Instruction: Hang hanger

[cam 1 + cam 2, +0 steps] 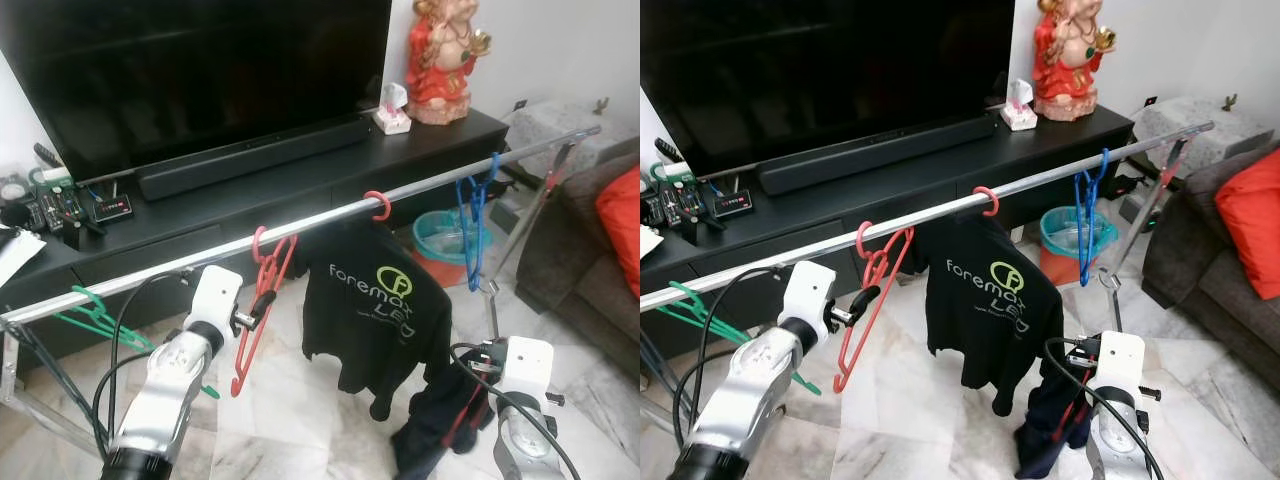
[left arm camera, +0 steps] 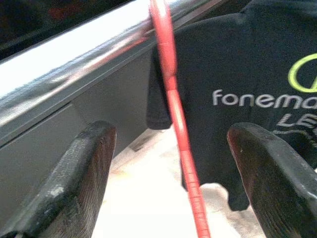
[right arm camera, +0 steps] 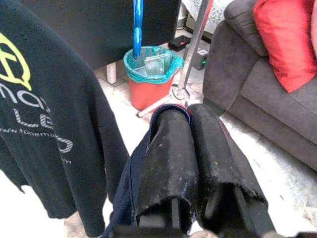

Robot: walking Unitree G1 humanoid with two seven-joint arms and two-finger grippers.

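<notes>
— Along the rail [image 1: 200,262], how many hangers?
— Four: green [image 1: 95,320], two red, blue [image 1: 470,230]. Red hanger [image 1: 262,300] hooks beside the shirt [image 1: 375,300]; left gripper [image 2: 171,163] spread wide around it.
— Right gripper [image 3: 190,148]?
— Pinched on dark cloth [image 1: 430,420], low near the sofa [image 1: 580,260].

rail [image 1: 330,216]: smooth shiny metal
red hanger [image 1: 262,300]: glossy plastic
my left gripper [image 2: 171,183] fingers [image 2: 79,178]: scuffed matt black
T-shirt [image 1: 375,300]: matt black cloth, printed logo
floor [image 1: 910,400]: polished marble tiles
TV stand [image 1: 300,180]: matt dark surface
</notes>
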